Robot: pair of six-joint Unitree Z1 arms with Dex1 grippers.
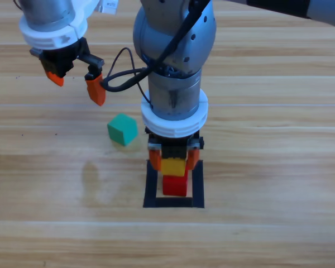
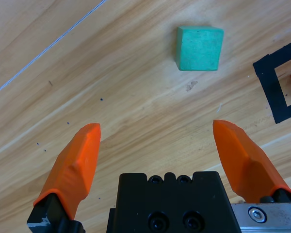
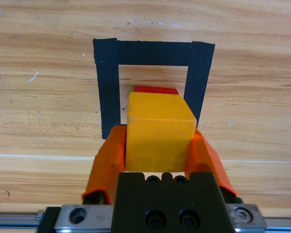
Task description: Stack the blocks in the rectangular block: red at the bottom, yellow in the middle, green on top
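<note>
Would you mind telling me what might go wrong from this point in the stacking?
1. The right end effector holds the yellow cube over the red cube; released off-centre, it could tip off.
2. Opening may nudge the red cube out of the tape outline.
3. The open left end effector waits near the green cube; reaching early risks the arms colliding.
</note>
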